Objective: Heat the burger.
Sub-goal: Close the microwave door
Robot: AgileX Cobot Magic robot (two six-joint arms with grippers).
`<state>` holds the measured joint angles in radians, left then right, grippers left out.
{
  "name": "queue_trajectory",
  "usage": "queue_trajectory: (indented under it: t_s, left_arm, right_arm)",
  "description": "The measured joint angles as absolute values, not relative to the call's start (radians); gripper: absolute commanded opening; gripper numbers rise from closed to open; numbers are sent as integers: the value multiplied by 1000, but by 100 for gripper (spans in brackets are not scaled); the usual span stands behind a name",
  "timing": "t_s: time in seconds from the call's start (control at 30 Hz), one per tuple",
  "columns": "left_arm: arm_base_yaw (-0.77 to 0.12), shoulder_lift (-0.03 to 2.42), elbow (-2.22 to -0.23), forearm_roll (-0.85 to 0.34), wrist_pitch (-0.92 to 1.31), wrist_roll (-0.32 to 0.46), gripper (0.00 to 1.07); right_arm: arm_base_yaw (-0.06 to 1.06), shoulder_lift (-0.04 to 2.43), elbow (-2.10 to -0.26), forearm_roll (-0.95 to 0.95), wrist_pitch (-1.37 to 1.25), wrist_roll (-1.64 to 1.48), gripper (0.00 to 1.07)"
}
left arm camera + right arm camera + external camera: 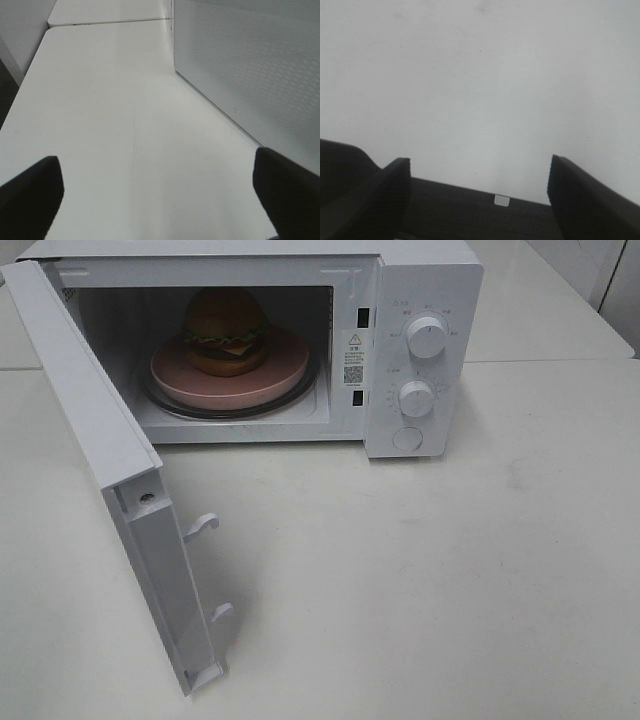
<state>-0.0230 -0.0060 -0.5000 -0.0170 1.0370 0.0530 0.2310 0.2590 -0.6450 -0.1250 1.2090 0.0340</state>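
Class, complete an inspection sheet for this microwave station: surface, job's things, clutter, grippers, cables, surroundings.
Surface: white table, bare apart from the microwave, with faint marks.
Job's things: burger sits on a pink plate on the glass turntable inside the microwave; door is swung wide open.
Clutter: nothing seen.
Grippers: left gripper open, empty; right gripper open, empty; neither shows in the high view.
Cables: nothing seen.
Surroundings: adjoining table behind a seam.
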Motion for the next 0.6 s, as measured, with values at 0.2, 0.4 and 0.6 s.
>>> queue_trajectory:
  t_s: [0.2, 0.4, 0.6]
  left_arm:
    - [-23, -6, -500, -17, 1037, 53, 98]
    - [-23, -6, -500, -17, 1037, 53, 98]
    - [-23, -6, -500, -17, 1037, 53, 98]
  right_arm:
    - [173, 139, -585, -125, 1203, 36, 80]
    - [131, 71, -552, -122, 1163, 50, 79]
    - [92, 8, -532, -63, 1087, 52, 78]
